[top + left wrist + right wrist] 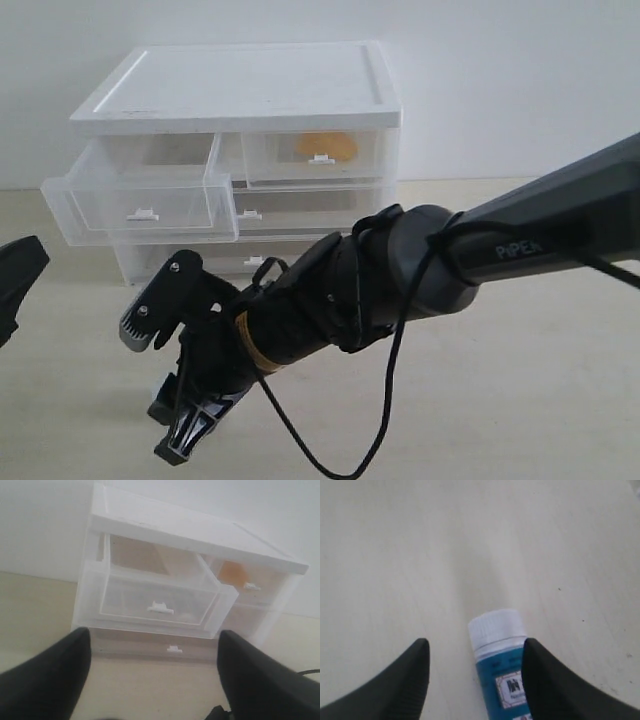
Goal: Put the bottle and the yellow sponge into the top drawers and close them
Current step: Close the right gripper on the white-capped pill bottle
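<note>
The bottle [499, 672], white-capped with a teal label, lies on the table between the fingers of my right gripper [476, 650]. That gripper is open; the bottle sits close against one finger, with a gap to the other. In the exterior view my right gripper [150, 395] points down at the table in front of the cabinet, and the arm hides the bottle. The yellow sponge [326, 146] rests inside the closed right top drawer [315, 158]. The left top drawer [140, 200] is pulled out and holds nothing I can see. My left gripper [153, 645] is open, facing that drawer from a distance.
The white-topped cabinet [240, 85] stands at the back against the wall, with two full-width drawers [300, 205] below the top ones. A black cable [385, 400] hangs from the right arm. My left gripper's tip [15, 280] shows at the left edge.
</note>
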Controlling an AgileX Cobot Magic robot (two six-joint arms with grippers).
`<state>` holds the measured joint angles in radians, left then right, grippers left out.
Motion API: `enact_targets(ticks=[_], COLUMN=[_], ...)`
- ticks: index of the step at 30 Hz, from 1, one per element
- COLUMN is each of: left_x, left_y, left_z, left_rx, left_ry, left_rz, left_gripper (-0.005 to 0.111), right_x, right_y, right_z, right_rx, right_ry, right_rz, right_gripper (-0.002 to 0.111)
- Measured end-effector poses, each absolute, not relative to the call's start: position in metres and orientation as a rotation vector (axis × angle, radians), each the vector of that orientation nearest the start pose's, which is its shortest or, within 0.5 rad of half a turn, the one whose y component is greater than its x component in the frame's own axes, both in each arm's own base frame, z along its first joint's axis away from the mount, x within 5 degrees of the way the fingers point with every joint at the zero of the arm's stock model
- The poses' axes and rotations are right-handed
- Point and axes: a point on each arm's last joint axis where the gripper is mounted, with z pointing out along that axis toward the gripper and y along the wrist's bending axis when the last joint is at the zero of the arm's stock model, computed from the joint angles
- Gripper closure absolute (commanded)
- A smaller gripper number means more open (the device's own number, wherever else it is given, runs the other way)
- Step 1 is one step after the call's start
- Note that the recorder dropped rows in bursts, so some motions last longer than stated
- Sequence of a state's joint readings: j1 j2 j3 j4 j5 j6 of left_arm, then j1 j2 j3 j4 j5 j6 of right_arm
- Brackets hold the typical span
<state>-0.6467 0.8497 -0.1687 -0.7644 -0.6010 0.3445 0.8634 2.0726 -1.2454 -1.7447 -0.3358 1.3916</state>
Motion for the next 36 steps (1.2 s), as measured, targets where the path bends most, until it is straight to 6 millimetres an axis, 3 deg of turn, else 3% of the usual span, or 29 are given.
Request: enact_targets(ticks=[10,17,20,24,25,32,36], left_x=[0.139,0.139,0.139,0.139,0.139,0.139,0.14], left_y=[-0.052,-0.05,-0.05,-0.05,-0.05,-0.049,-0.047], left_z=[0.226,0.226,0.226,0.226,0.226,0.226,0.225], left_rx=[-0.093,-0.097,-0.098,-0.097,-0.097,-0.095,-0.111], left_ry=[1.716,1.717,1.718,1.716,1.716,1.716,1.721], left_rz=[-0.307,-0.288,-0.287,-0.285,-0.285,-0.274,-0.252], left_gripper=[0.041,0.041,0.041,0.041,0.041,0.041,0.041], right_x=[0.261,0.263,0.264,0.265,0.265,0.266,0.267], right_y=[0.347,0.346,0.346,0.345,0.345,0.345,0.345], right_z=[0.112,0.11,0.11,0.11,0.11,0.111,0.132], right_rx=[-1.544,-1.534,-1.52,-1.514,-1.514,-1.493,-1.46], right_ry=[1.9,1.907,1.916,1.919,1.919,1.93,1.893], right_rz=[0.563,0.529,0.518,0.51,0.51,0.5,0.503], right_gripper=[0.058,0.059,0.072,0.105,0.108,0.108,0.108])
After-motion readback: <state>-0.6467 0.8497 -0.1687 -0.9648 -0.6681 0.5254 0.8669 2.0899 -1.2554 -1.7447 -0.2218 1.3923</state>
